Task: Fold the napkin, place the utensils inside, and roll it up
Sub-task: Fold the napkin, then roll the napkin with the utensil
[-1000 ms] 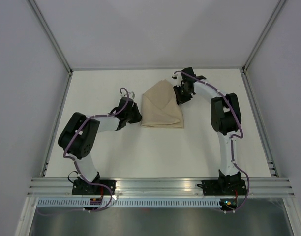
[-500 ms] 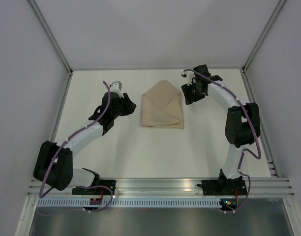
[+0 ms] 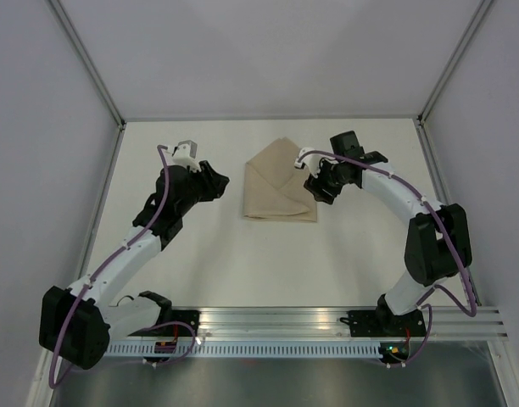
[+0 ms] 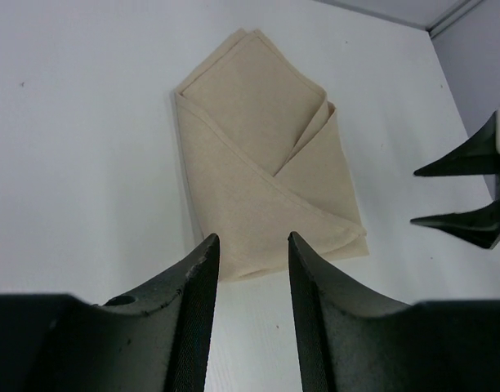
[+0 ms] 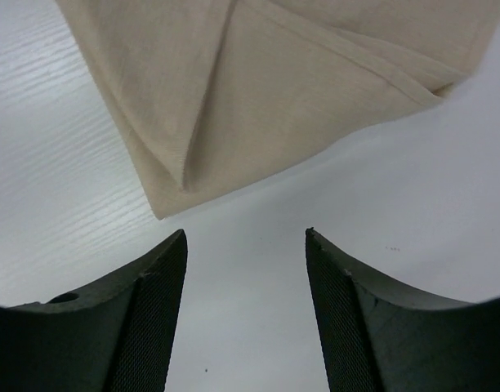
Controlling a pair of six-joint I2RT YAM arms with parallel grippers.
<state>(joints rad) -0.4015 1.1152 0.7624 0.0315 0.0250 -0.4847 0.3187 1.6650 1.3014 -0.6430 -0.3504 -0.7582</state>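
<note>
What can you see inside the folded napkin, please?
The napkin shows only overlapping beige flaps; nothing sticks out at its edges. Whatever may lie between the layers is covered.

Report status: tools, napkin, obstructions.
Left tool open, empty, just short of napkin. Right tool open, empty, beside napkin's right edge. Napkin folded, flat on table. Nothing in the way.

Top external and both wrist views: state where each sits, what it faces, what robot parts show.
Top external: overhead at the near edge, looking down at the table; left arm and right arm flank the napkin.
Left wrist: on the left arm, facing the napkin past the open left end effector; right end effector at frame edge.
Right wrist: on the right arm, above a napkin corner, its open end effector at bottom.
All share the napkin.
</note>
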